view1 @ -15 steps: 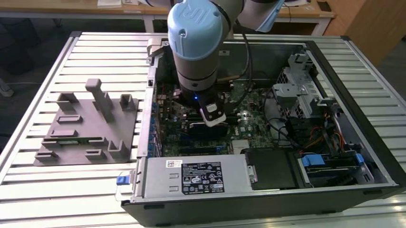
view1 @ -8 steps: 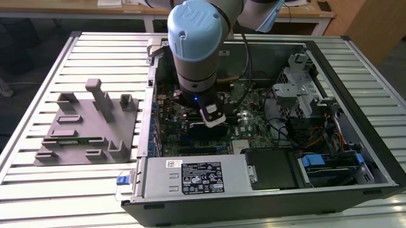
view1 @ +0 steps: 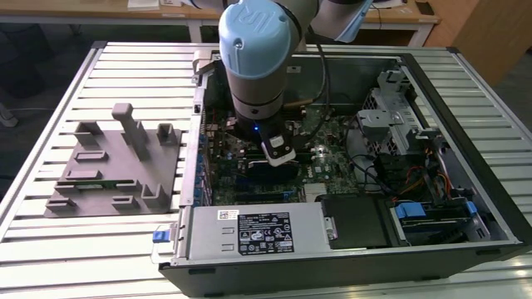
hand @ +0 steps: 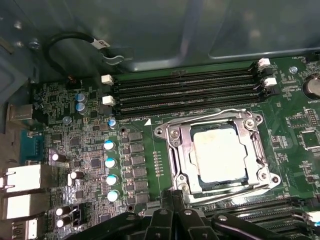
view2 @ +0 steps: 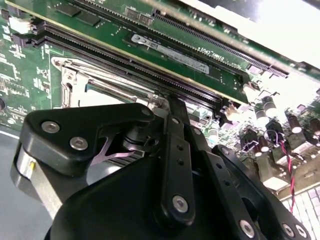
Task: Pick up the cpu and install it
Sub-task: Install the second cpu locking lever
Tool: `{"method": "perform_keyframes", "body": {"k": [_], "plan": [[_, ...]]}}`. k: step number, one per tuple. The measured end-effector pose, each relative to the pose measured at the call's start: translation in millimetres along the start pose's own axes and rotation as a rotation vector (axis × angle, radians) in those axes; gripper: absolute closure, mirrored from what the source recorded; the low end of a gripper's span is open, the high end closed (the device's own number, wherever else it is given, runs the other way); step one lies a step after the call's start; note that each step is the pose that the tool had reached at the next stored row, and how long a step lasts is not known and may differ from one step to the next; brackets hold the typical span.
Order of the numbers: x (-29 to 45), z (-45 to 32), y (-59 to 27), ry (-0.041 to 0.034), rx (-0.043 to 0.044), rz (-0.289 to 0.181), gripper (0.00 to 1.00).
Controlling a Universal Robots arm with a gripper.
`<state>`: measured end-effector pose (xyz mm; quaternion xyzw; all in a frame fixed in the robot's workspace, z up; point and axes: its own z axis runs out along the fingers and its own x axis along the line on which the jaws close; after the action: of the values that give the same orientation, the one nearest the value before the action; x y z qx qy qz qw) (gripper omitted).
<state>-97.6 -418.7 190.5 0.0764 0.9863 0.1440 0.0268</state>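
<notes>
Now hovering low inside the open computer case (view1: 432, 205), with the tool (hand: 172, 199) just beside the socket frame (hand: 175, 145), tips pinched together and holding nothing visible. Finds the cpu (hand: 220, 152) lying flat within that metal frame on the motherboard (hand: 300, 130), pale lid up, well apart from the grey tray (view1: 108, 180) out on the table (view1: 50, 249). Looks light, thin and stiff; probably slick across the metal lid and fragile underneath, so unforgiving of tilt, drag or hard pressing. Best taken by two opposite edges of the square, never by the faces, and kept level throughout. Offers little room for that at present, sunk among the frame's rails with the memory slots (hand: 185, 92) close alongside. Appears placed in the socket; cannot tell whether fully seated or clamped.
</notes>
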Motion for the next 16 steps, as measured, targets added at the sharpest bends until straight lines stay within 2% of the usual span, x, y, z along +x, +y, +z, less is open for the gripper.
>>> {"method": "perform_keyframes", "body": {"k": [7,11,16], "plan": [[-0.5,-15.8,4.8,-0.0022,0.0128,-0.001,0.89],[-0.8,-24.7,7.4,-0.0047,0.0264,-0.002,0.89],[-0.6,-26.2,10.1,-0.0077,0.0414,-0.003,0.89]]}}
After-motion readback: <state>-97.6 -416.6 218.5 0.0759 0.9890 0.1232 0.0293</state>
